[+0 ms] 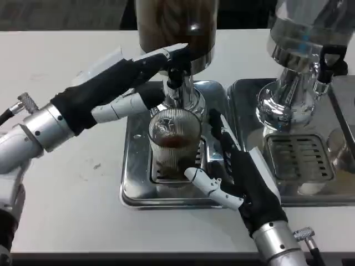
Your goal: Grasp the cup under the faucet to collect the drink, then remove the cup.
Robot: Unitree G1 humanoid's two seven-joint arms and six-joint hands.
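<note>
Just beside the right hand (244,177), on its thumb side, stands the cup (173,145), a ribbed clear glass with brown drink in its lower part. It sits upright on the grate of the steel drip tray (136,188), directly below the faucet (175,88) of the dispenser (176,27), whose tank holds dark liquid. The right hand lies spread with its fingers apart, holding nothing: the long fingers reach forward along the right side of the cup and the thumb points in toward the cup's base. Whether any fingertip touches the glass cannot be told.

Above and beyond the cup, the left hand (119,83) reaches across from the left, its long fingers stretched to the faucet's handle and lying against it. Its thumb hangs lower, pointing at the faucet stem just above the cup's rim. Whether this hand truly clamps the handle or only rests on it cannot be told.

Beyond the right hand, on its outer side, a second dispenser (302,50) stands on its own tray (299,160).
</note>
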